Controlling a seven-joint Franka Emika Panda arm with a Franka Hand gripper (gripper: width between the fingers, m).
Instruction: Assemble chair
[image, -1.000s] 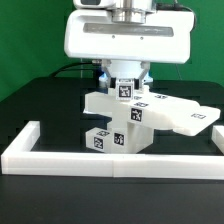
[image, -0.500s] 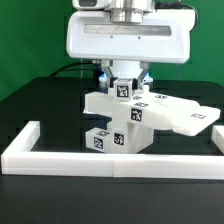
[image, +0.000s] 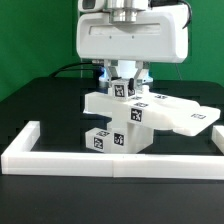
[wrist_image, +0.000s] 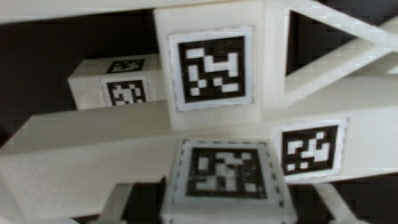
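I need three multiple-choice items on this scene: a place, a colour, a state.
1. Where is the chair? A) inside the white rail, by its front bar B) outside the rail C) on top of the rail
2. The table is: A) green B) black C) white
3. The gripper is: A) open wide B) out of view C) shut on the chair
Key: 1A, its base stands just behind the front bar; 2B, the bare surface looks black; 3C, it clamps a tagged top part.
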